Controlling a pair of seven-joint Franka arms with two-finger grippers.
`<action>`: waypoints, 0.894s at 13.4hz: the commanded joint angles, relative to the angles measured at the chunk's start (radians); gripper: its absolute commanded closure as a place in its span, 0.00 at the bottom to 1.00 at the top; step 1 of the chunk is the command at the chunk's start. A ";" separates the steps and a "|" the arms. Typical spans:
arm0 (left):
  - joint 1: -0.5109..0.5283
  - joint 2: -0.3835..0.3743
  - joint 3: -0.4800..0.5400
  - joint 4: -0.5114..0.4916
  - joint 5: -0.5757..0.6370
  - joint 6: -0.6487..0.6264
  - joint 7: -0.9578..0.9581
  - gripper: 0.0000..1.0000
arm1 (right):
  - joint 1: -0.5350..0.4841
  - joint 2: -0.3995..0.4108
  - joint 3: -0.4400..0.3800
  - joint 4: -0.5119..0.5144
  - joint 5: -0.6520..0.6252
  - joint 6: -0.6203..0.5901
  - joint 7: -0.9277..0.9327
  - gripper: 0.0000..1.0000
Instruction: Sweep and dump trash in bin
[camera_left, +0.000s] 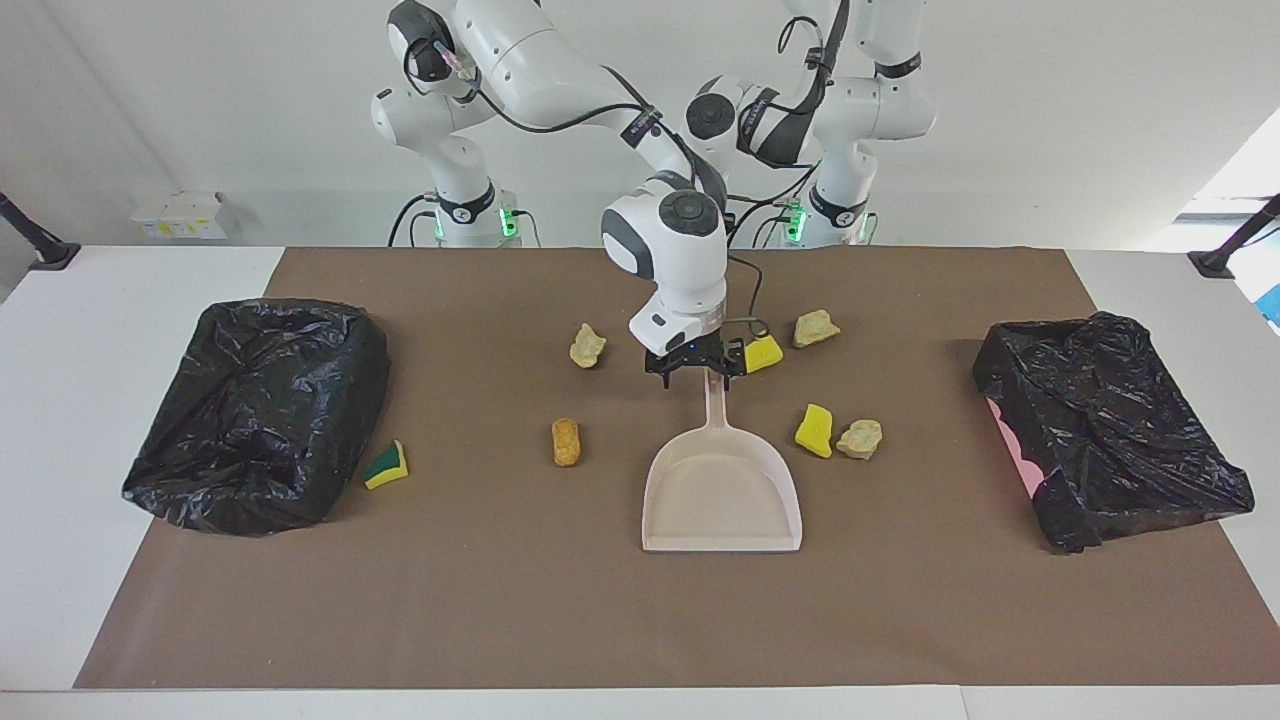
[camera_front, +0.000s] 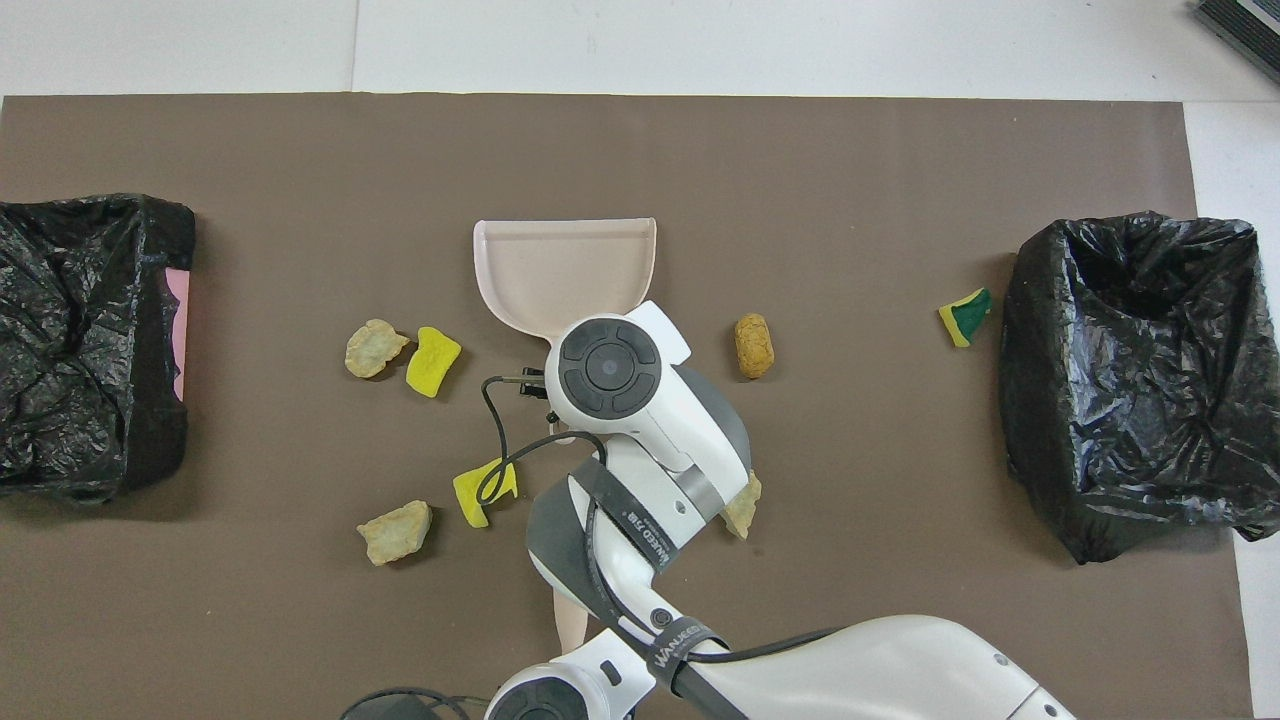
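Right fingers (camera_left: 697, 369) astride dustpan (camera_left: 722, 500) handle, brown mat (camera_left: 560, 600) littered around.

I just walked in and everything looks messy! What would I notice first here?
Probably the right gripper down at the handle of the beige dustpan, mid-table. Around it lie bits of trash, and a black-bagged bin sits at each end of the table.

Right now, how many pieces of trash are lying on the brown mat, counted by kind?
Yellow sponge blocks: 2
Green-and-yellow sponge: 1
Pale beige lumps: 3
Orange-brown oblong bun: 1
Total: 7
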 joint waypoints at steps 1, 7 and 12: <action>0.006 -0.026 -0.001 -0.006 -0.019 0.008 0.001 0.48 | -0.008 0.015 0.005 0.019 -0.031 0.017 0.019 0.22; 0.017 -0.027 -0.003 0.009 -0.001 0.010 -0.007 1.00 | -0.014 0.015 0.005 0.016 -0.031 0.008 -0.071 0.23; 0.037 -0.045 0.007 0.026 0.024 -0.041 -0.007 1.00 | -0.022 0.015 0.004 0.013 -0.033 -0.010 -0.208 0.29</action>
